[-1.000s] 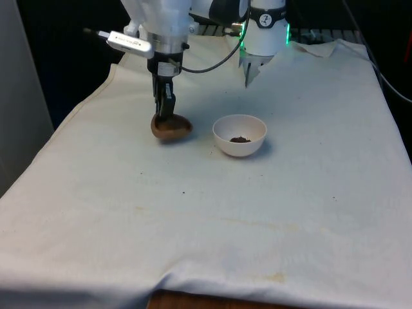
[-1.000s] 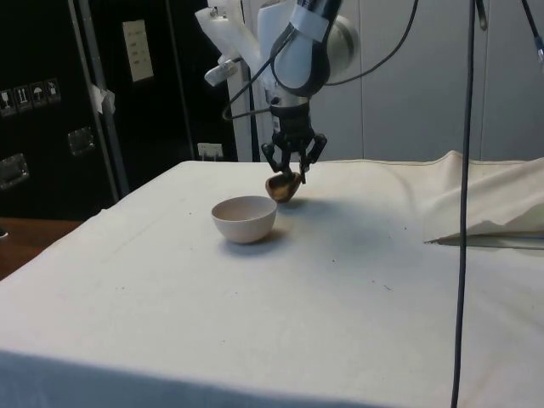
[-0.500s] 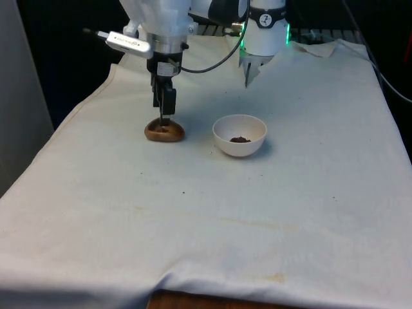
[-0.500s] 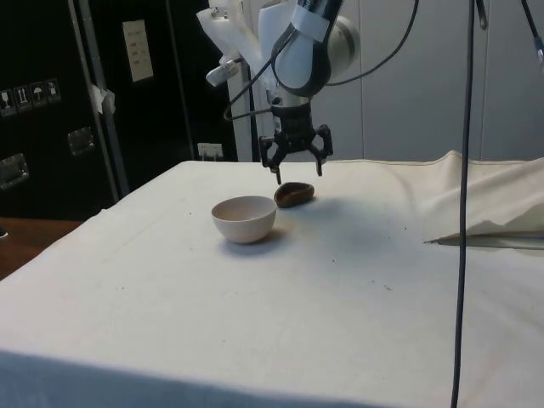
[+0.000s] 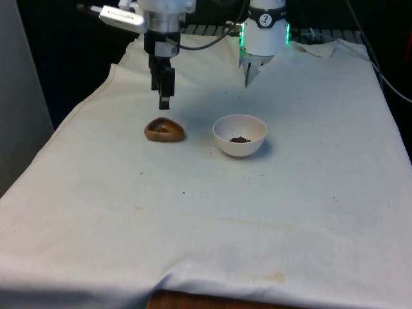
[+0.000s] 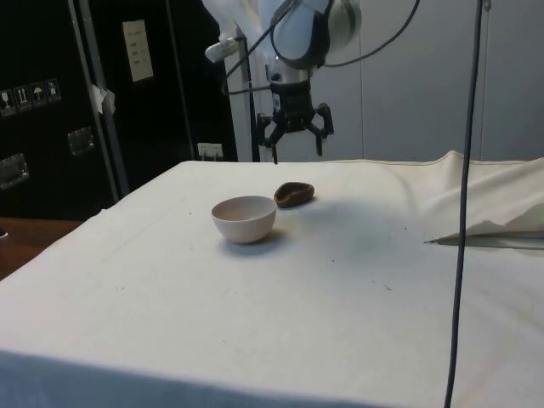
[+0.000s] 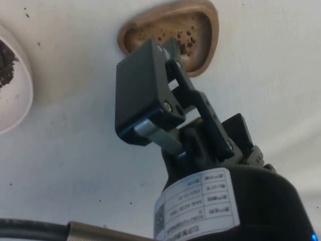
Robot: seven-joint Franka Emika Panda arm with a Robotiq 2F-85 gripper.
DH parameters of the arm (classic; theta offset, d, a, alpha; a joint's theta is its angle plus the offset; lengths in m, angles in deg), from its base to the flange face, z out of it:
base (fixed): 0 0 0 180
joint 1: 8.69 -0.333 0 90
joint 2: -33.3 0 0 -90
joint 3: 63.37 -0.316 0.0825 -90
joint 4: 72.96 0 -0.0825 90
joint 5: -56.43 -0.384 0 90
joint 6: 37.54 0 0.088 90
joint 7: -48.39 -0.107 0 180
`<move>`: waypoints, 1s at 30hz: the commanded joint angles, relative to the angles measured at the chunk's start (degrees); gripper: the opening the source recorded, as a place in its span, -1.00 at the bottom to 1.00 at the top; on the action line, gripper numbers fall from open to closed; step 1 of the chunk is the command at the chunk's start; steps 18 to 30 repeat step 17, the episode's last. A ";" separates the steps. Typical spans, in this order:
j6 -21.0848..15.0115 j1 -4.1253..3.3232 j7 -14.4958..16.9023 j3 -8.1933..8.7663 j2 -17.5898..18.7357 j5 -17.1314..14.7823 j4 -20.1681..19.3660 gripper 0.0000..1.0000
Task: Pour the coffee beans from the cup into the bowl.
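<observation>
Now that the brown cup (image 5: 165,131) has been released and set down near the table's far edge beside the white bowl (image 5: 239,135) holding coffee beans (image 5: 240,139), the gripper (image 6: 295,140) is raised, fingers spread, and pouring is judged complete.

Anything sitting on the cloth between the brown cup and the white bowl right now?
Nothing: in the front view the strip of white cloth between the brown cup and the white bowl is bare. The side view agrees.
</observation>
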 commanded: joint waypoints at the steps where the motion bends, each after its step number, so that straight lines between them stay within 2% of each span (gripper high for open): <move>1: 0.46 0.11 0.46 -0.17 -0.86 -0.34 -0.34 1.00; 5: 2.12 0.11 0.97 -0.06 -2.81 -0.40 -0.52 1.00; 7: 2.12 0.00 0.63 0.11 -2.29 0.00 -0.06 1.00; 12: 4.81 0.00 1.43 0.06 -5.56 -0.23 -0.57 1.00; 17: 6.19 -0.06 1.43 0.11 -7.05 -0.11 -0.74 1.00; 30: 6.19 -0.06 1.43 0.11 -7.05 -0.11 -0.74 1.00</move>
